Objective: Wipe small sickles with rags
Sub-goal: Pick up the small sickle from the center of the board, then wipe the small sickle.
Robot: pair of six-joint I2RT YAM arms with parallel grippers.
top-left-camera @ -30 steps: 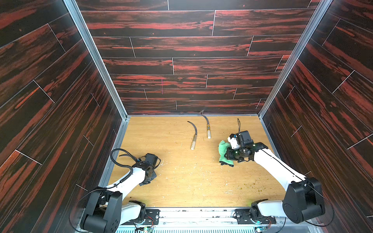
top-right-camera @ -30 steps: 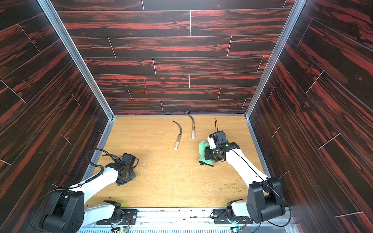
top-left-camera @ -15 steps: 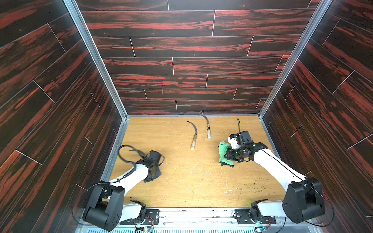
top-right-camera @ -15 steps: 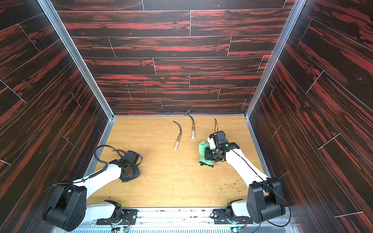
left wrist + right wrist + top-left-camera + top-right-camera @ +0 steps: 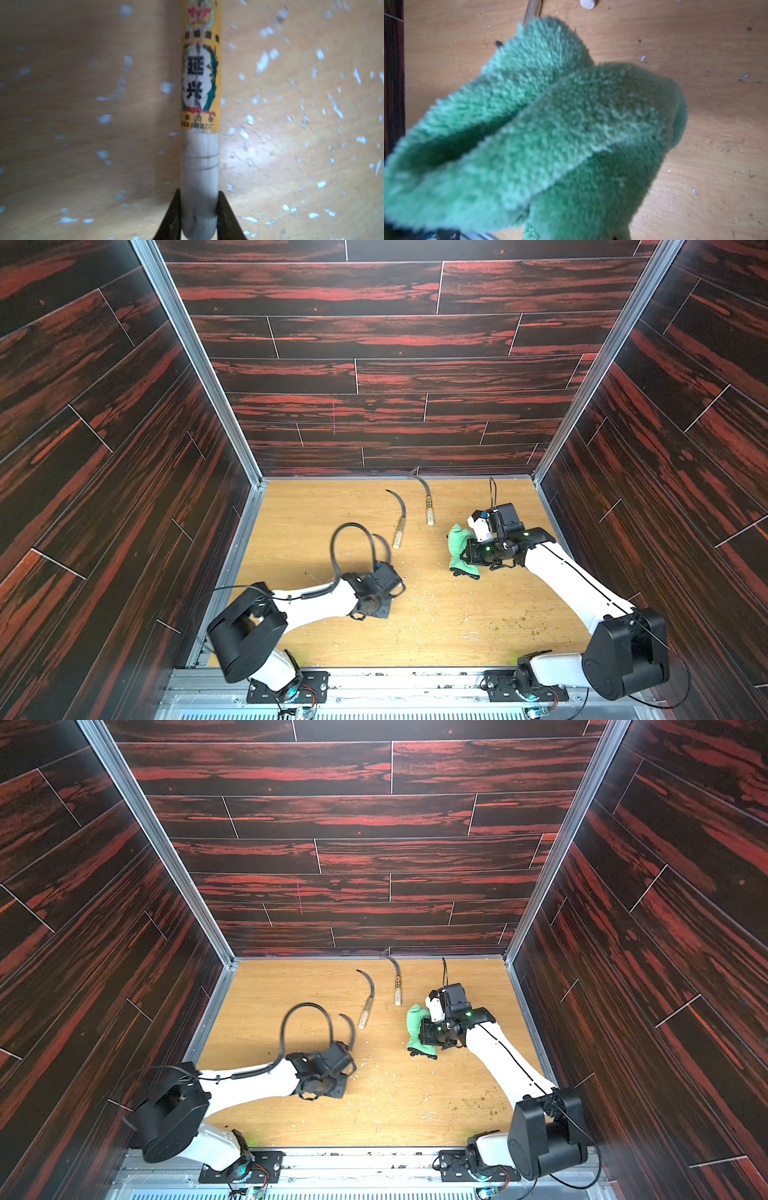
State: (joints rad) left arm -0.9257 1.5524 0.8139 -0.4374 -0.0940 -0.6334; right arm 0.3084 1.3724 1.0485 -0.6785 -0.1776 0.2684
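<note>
I held labelled sickle by its handle, and bunched green rag; plain sickle, banded sickle lay flat.

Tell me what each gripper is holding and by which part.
The left gripper pinches a sickle by its handle's butt end; right gripper holds the green rag, grip spot hidden.

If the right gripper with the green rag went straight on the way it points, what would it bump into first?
Probably the plain sickle's pale handle, lying on the table just beyond the rag that the right gripper holds. Height is hard to judge, so it might pass over.
</note>
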